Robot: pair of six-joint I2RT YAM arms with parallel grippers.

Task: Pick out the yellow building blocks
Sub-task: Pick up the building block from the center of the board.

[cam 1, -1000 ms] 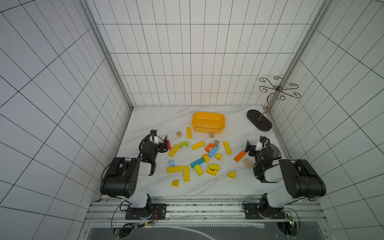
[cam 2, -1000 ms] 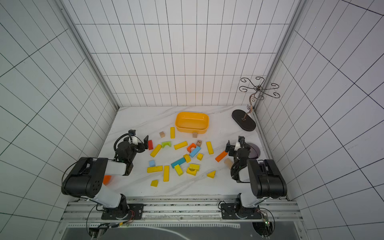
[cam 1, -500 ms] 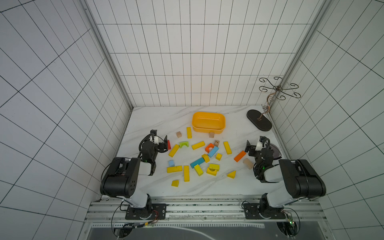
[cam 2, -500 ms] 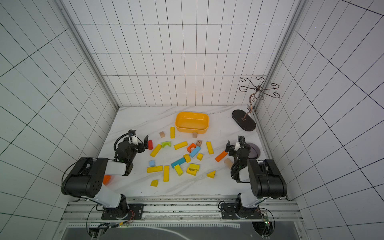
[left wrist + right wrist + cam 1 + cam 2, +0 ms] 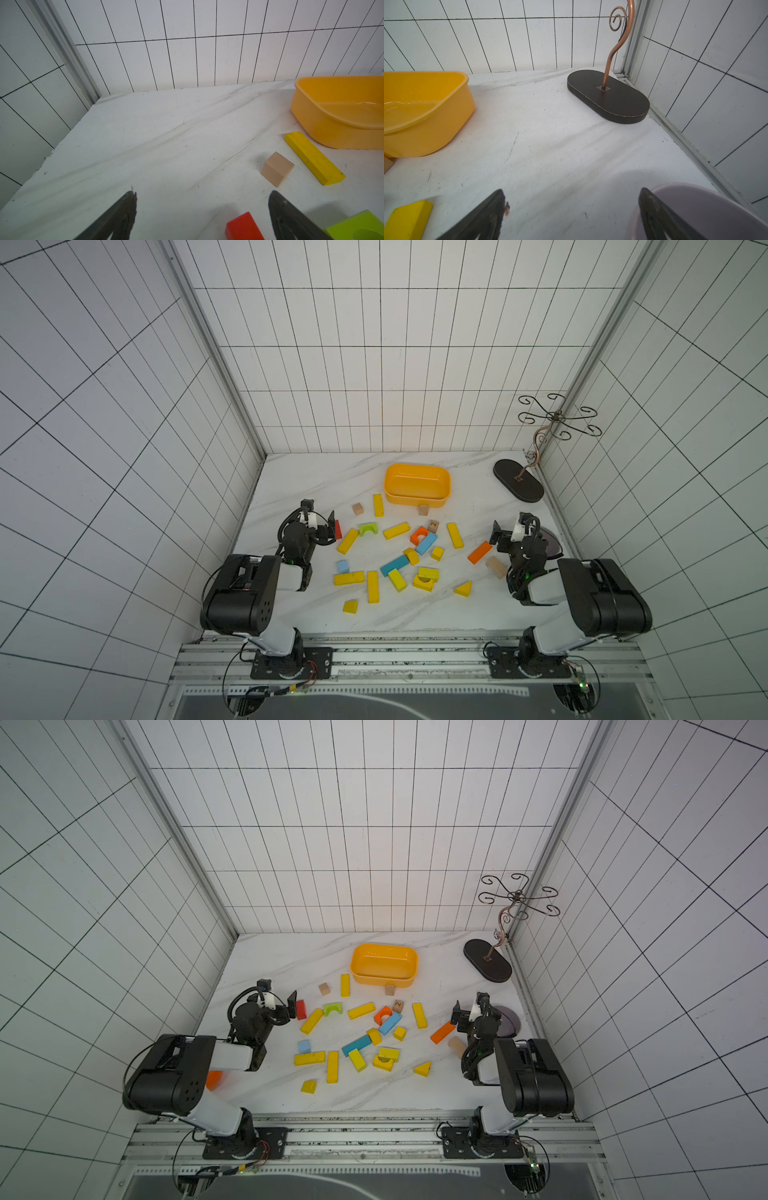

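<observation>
Orange item (image 5: pixel 214 1079) under the L arm is mostly covered by that arm in a top view; its shape can't be told. Grey dish (image 5: pixel 552 539) at the R edge is half blocked by the R gripper (image 5: pixel 572 191) in both top views and is cut off in the R wrist view. Red block (image 5: pixel 338 529) is partly masked by a finger of the L gripper (image 5: pixel 202 196). In the L wrist view it and a green arch (image 5: pixel 351 225) are clipped by the frame edge. A wood cube (image 5: pixel 423 510) is tucked against the near wall of the tub (image 5: pixel 417 498), its far side unseen.

Both grippers are seen spread wide w/ nothing btwn the jaws, low over the table (image 5: pixel 299 481). Yellow blocks (image 5: pixel 372 587) are scattered mid-table, btwn the arms and near of the tub, all lying outside it and untouched.

Vs. a sec ago no change is noted: arms and blocks are found in the same spots.
</observation>
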